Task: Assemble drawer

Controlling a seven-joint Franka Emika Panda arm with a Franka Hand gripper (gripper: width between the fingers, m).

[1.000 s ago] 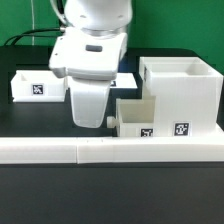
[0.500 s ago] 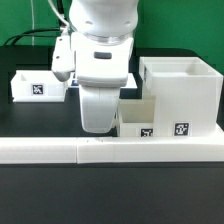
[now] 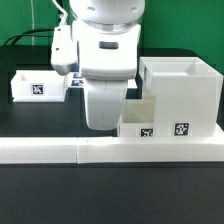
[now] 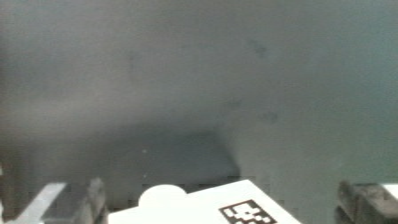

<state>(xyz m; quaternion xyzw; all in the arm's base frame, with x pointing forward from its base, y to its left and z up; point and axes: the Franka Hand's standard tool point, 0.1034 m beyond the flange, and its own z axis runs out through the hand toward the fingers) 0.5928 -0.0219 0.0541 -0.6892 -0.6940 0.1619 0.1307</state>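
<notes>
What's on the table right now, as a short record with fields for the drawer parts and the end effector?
casing: upright, exterior view's right
far tray: exterior view's left, alone, untouched
near tray: at casing's left side, under the arm; contact with casing unclear
end effector: open, near tray's knob end between its fingers in wrist view
wall: long, low, across the foreground

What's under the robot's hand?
A small white tray with a round knob and a tag, below the open gripper. From the exterior view, the gripper covers part of that tray.
</notes>
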